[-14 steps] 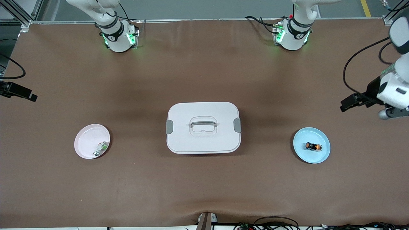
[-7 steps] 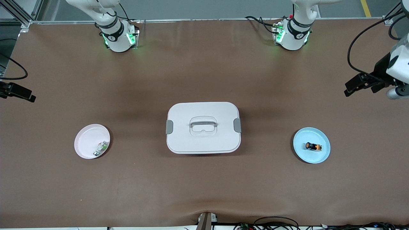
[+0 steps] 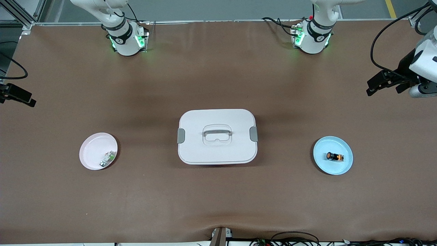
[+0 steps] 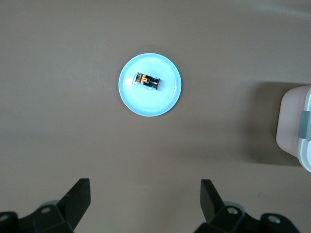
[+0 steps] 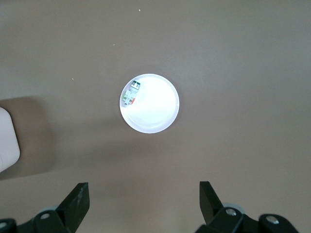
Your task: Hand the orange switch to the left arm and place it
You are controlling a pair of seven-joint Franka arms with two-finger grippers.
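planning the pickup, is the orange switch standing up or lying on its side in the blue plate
Lying on its side. The orange switch rests lengthwise in the blue plate, its round end facing sideways toward the box.

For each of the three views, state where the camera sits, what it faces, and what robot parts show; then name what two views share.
Front view: high across the table, facing both bases; left gripper and right gripper at the edges.
Left wrist view: looks down on the orange switch in the blue plate; open fingers show.
Right wrist view: above the pink plate; open fingers show.
Shared: the box appears in all views.
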